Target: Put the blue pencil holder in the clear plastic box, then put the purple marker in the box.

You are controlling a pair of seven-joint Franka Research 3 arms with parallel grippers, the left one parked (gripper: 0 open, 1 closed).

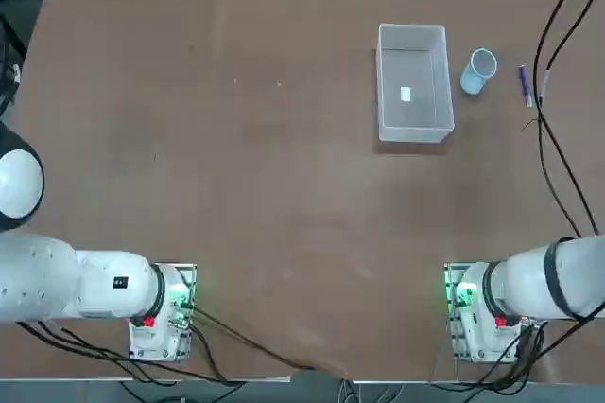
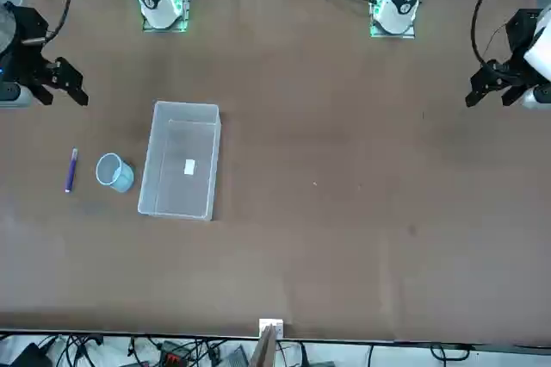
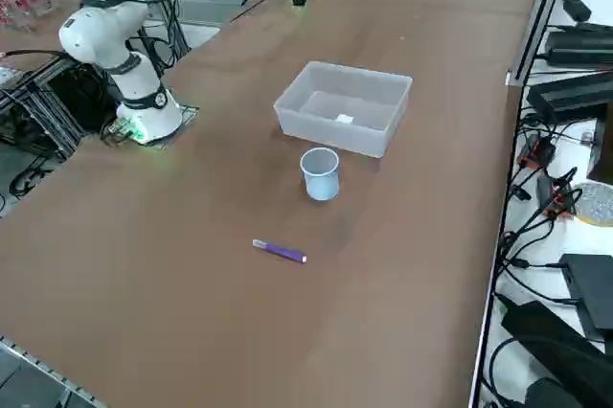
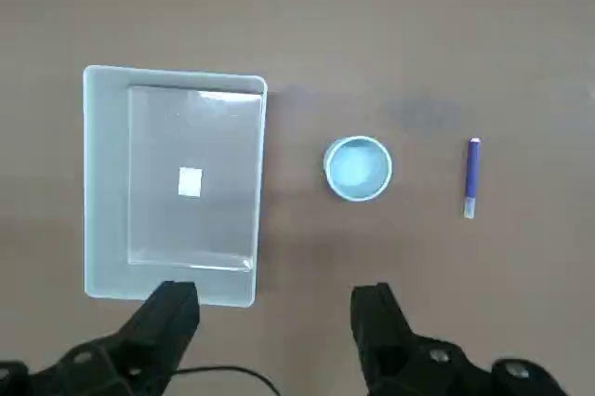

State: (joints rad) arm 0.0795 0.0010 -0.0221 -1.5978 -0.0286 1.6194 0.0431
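Nothing was boxed yet; the right gripper (image 4: 277,308) hung wide open, empty; next, probably, grasp the blue pencil holder (image 4: 358,169) at the clear plastic box's (image 4: 107,182) three o'clock.

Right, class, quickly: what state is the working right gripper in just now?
Right gripper: open and holding nothing, high above the table, near the clear plastic box and blue pencil holder.
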